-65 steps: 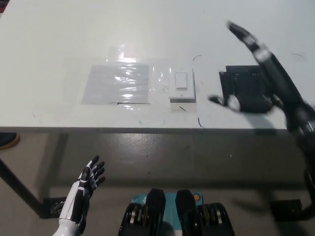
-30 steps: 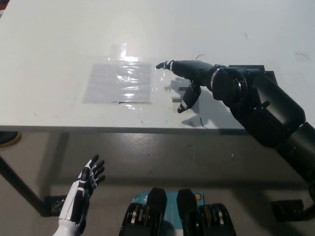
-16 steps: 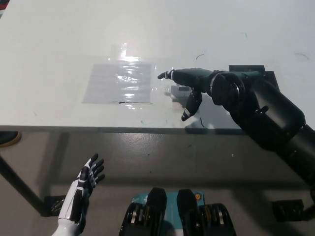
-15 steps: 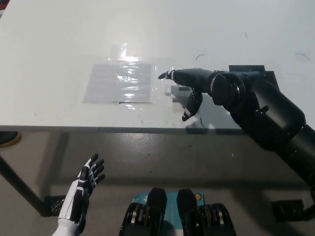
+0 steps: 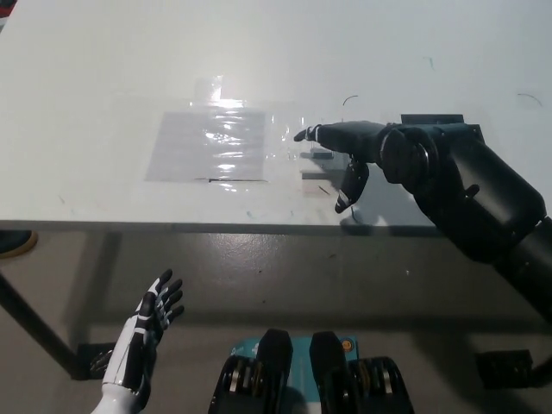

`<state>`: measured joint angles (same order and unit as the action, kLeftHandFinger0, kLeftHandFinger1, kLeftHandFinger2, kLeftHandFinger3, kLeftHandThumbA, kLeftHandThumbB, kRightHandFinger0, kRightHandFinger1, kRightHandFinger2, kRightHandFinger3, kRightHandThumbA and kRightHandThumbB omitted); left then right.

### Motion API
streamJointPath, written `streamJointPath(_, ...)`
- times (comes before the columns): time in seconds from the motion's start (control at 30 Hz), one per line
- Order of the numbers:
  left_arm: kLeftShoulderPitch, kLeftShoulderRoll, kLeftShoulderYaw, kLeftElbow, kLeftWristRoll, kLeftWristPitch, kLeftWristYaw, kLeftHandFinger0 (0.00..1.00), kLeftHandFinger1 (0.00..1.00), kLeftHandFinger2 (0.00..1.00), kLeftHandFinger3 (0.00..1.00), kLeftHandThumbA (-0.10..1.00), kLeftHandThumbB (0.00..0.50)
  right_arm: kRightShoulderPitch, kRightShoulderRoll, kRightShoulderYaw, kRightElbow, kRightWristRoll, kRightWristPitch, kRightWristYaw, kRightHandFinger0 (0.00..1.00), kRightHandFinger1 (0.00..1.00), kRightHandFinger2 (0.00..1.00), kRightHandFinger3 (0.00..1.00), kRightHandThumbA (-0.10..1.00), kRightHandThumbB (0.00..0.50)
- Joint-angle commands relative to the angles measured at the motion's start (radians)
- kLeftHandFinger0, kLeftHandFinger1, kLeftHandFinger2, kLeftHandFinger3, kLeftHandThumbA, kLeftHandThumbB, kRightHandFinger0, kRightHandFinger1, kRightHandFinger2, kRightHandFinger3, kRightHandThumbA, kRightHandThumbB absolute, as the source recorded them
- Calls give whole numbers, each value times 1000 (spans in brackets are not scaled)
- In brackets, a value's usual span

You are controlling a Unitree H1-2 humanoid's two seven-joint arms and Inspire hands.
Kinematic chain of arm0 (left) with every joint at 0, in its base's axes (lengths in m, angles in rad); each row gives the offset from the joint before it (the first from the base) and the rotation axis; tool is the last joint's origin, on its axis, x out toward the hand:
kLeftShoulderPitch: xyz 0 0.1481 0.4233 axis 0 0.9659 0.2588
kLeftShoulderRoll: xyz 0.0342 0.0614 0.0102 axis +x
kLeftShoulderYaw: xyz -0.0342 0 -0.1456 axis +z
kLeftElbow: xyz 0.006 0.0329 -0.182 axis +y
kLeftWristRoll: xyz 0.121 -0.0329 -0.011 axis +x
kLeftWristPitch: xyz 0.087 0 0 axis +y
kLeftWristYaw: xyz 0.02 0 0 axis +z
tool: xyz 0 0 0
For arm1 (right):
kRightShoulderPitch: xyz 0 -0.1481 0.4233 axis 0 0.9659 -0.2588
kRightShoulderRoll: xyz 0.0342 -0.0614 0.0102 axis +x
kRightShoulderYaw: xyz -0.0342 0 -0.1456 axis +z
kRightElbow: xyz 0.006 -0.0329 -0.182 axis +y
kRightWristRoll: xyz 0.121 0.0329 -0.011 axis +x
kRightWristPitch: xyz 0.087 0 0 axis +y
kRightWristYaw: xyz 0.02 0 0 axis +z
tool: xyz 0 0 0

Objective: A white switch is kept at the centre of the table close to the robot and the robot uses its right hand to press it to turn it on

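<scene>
Switch (image 5: 317, 162) — mostly hidden beneath right hand (image 5: 345, 147), fingers spread, left hand (image 5: 142, 332) open

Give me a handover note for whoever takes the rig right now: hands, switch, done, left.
Right hand: black, over the table's centre near edge, fingers apart, holding nothing, covering most of the white switch.
Left hand: white, resting open below the table edge at lower left.
Switch: only a sliver shows beside the clear taped sheet; its state cannot be read.
Done: right hand is at the switch.
Left: confirm the press and that the switch is on.
</scene>
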<state>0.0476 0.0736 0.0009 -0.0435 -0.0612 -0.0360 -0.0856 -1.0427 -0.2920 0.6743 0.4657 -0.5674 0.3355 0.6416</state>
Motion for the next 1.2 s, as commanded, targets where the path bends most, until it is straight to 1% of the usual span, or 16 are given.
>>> streamJointPath(0.0,-9,-4,-3,-38,-9,-19,-7,1000,1000,1000,1000,1000,47,-37,-14,-20,0,-21,-10,9,1000,1000,1000,1000,1000,282)
streamJointPath(0.1,-6,-3,-5,-37,-1,-21,-4,1000,1000,1000,1000,1000,50,-29,-10,-19,6,-20,-15,8,1000,1000,1000,1000,1000,289)
streamJointPath(0.17,-9,-3,-4,-32,-8,-28,-7,1000,1000,1000,1000,1000,51,-28,-4,-11,12,-24,-19,14,1000,1000,1000,1000,1000,308)
streamJointPath(0.23,-11,-6,-4,-33,-4,-22,-3,1000,1000,1000,1000,1000,59,-26,2,-11,14,-25,-26,9,1000,1000,1000,1000,1000,304)
streamJointPath(0.3,-12,-7,-3,-40,-5,-17,-1,1000,1000,1000,1000,1000,49,-23,8,-12,15,-28,-24,4,1000,1000,1000,1000,1000,307)
streamJointPath(0.5,-14,-5,-2,-34,-10,-22,-6,1000,1000,1000,1000,1000,63,-18,30,1,48,-40,-27,3,1000,1000,1000,1000,1000,305)
streamJointPath(0.6,-14,-9,2,-35,-20,-17,-4,1000,1000,1000,1000,1000,61,-12,44,9,70,-44,-36,-2,1000,1000,1000,1000,1000,299)
streamJointPath(0.63,-14,-6,-1,-34,-11,-23,-5,1000,1000,1000,1000,1000,52,-10,46,9,73,-46,-38,-4,1000,1000,1000,1000,1000,299)
streamJointPath(0.77,-22,-6,0,-32,-13,-23,-4,1000,1000,1000,1000,1000,59,-6,58,12,109,-58,-50,-16,1000,1000,1000,1000,1000,305)
streamJointPath(0.87,-21,-7,1,-34,-15,-23,-3,1000,1000,1000,1000,1000,51,-3,66,15,135,-64,-54,-14,1000,1000,1000,1000,1000,315)
streamJointPath(0.97,-21,-8,1,-32,-14,-23,-1,1000,1000,1000,1000,1000,53,-3,67,16,151,-63,-77,-12,1000,1000,1000,1000,1000,308)
streamJointPath(1.03,-20,-7,0,-38,-9,-15,2,1000,1000,1000,1000,1000,58,-6,59,7,139,-61,-98,-22,1000,1000,1000,1000,1000,303)
streamJointPath(1.07,-22,-10,3,-39,-18,-10,1,1000,1000,1000,1000,1000,63,-14,52,-6,117,-56,-94,-20,1000,1000,1000,1000,1000,305)
streamJointPath(1.13,-23,-7,2,-34,-17,-24,-2,1000,1000,1000,1000,1000,53,-39,29,-57,50,-24,-78,-9,1000,1000,1000,1000,1000,319)
streamJointPath(1.17,-22,-6,2,-32,-13,-26,-1,1000,1000,1000,1000,1000,57,-46,25,-77,28,-16,-70,-8,1000,1000,1000,1000,1000,314)
